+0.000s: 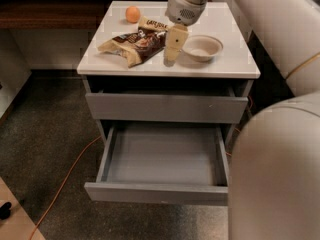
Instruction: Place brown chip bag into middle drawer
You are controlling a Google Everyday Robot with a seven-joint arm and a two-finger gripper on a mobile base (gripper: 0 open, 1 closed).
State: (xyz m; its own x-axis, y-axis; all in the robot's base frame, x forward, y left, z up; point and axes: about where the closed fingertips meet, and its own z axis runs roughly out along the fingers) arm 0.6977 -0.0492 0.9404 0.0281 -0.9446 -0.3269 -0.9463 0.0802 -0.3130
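Note:
The brown chip bag (131, 42) lies flat on the white cabinet top, tan at its ends and dark brown in the middle, angled from front left to back right. My gripper (173, 48) hangs over the cabinet top just right of the bag's right end, between the bag and the bowl (202, 47), and holds nothing that I can see. The middle drawer (162, 156) is pulled open below, with a bare grey floor. The drawer above it (165, 107) is closed.
A small orange ball (132, 14) sits at the back left of the cabinet top (235, 64). My arm (280, 29) fills the right side of the view. An orange cable (65, 179) runs across the dark floor on the left.

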